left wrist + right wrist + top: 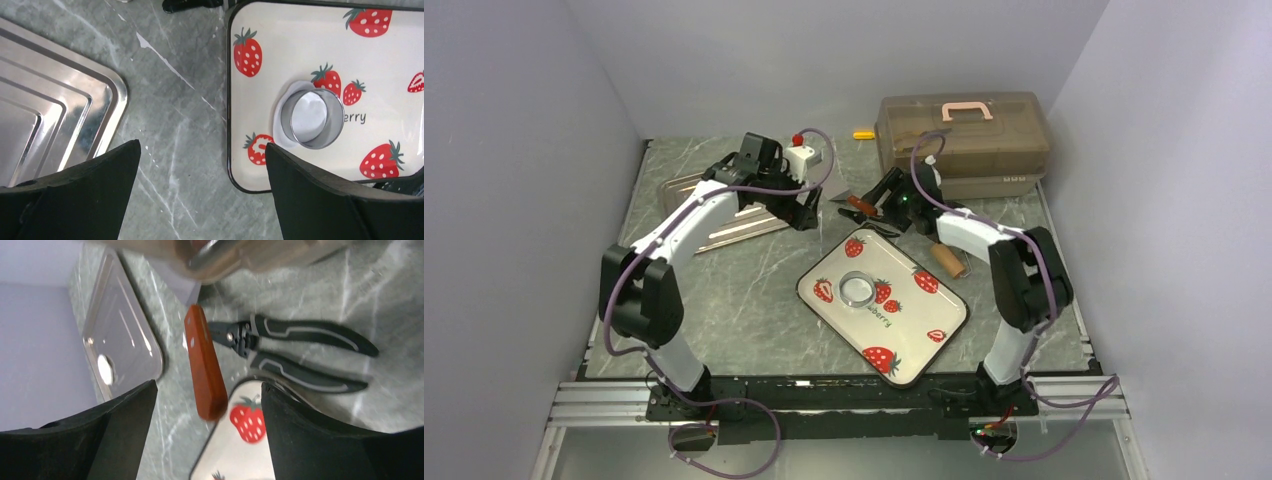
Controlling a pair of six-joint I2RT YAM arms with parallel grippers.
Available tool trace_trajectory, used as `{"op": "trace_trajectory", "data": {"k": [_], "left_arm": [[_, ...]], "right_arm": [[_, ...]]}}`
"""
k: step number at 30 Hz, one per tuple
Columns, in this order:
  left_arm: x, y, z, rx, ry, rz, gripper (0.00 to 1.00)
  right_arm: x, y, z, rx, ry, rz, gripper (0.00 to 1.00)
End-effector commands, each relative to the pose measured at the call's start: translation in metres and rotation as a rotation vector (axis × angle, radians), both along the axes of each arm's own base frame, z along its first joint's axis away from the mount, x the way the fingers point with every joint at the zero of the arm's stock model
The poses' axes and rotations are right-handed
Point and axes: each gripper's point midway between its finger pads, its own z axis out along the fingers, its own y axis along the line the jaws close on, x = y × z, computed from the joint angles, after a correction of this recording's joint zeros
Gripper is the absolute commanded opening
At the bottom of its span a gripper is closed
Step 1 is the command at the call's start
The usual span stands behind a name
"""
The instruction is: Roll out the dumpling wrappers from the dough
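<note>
Landmark: the strawberry tray (300,45) – a cream rectangle with a dark rim and red berry prints, set askew on the grey marbled table (180,125).
Dough (307,115): a small, flattened white patch is seen near the middle of the strawberry tray, matte and pale against the cream.
Dough edge: a thin white crescent is left showing past one side of the ring; the rest is framed inside it.
Ring (320,142): a round, shiny cutter is stood upright on the dough patch.
Left gripper (202,147): held above the table at the tray's rim; the black fingers are spread wide and nothing is pinched.
Right gripper (208,386): held over the tray's far corner – fingers spread apart, nothing gripped.
Knife (202,365): its red-brown wooden handle is laid at that far corner.
Shears (300,350): black-handled, laid just beside the knife.
Roller (948,262): a brown wooden cylinder is laid just off the tray's edge on the right arm's side.
Steel pan (60,115): laid well apart from the tray, on the left arm's side.
</note>
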Motion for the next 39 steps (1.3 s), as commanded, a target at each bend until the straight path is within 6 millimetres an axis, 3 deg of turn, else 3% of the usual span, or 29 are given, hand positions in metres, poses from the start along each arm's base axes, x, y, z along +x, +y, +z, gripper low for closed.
{"op": "trace_trajectory", "data": {"k": [1, 5, 13, 23, 30, 34, 36, 39], "left_arm": [[-0.001, 0.007, 0.019, -0.002, -0.103, 0.000, 0.99], [-0.001, 0.006, 0.024, -0.020, -0.105, -0.005, 0.99], [0.000, 0.003, 0.028, -0.038, -0.104, -0.006, 0.99], [-0.004, -0.003, 0.032, -0.065, -0.093, -0.034, 0.96], [-0.003, -0.006, 0.043, -0.049, -0.251, -0.196, 0.95], [0.019, -0.008, 0.028, 0.032, -0.370, -0.309, 0.96], [0.031, -0.011, 0.019, 0.061, -0.352, -0.328, 0.96], [0.038, -0.020, -0.001, 0.078, -0.293, -0.397, 0.94]], "right_arm": [[0.044, 0.016, 0.027, 0.129, -0.058, -0.094, 0.75], [0.055, 0.020, 0.014, 0.142, -0.027, -0.113, 0.68], [0.047, 0.028, -0.002, 0.167, 0.027, -0.093, 0.63], [0.042, 0.035, -0.010, 0.170, 0.047, -0.036, 0.01], [0.028, 0.053, 0.034, 0.133, -0.032, 0.214, 0.00], [0.005, 0.039, 0.012, 0.126, 0.035, 0.234, 0.00], [-0.003, 0.033, -0.007, 0.138, 0.079, 0.227, 0.00], [-0.009, 0.035, -0.016, 0.166, 0.091, 0.267, 0.00]]}}
